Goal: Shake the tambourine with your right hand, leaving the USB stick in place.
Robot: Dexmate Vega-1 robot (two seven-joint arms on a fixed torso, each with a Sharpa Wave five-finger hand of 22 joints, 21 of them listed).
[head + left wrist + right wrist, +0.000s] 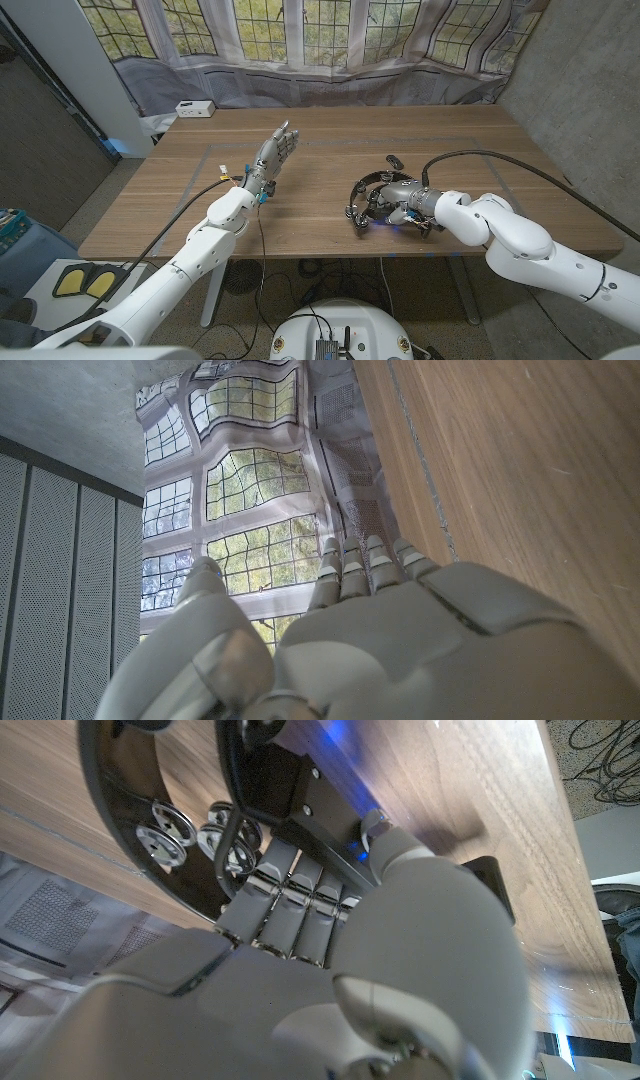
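Your wooden table [330,215] carries little besides the work: a small white box [194,108] sits at its far left corner, well apart from both hands, and a black cable [520,170] loops across the right side toward your right arm. Behind the table hangs a printed window backdrop [330,40].

The black tambourine [375,200] lies on the table right of centre, its near side covered by your right hand [405,203], so part of the rim is hidden in the head view. A small dark object [396,160] lies just beyond the rim (too small to identify; whether it is the USB stick cannot be told).

In the right wrist view, your fingers [285,905] curl over the tambourine's frame beside its metal jingles [160,830], gripping the straight handle. A blue glow shows on the wood beneath.

Your left hand [275,155] stands raised left of centre, fingers straight, close together and holding nothing, well apart from the tambourine.
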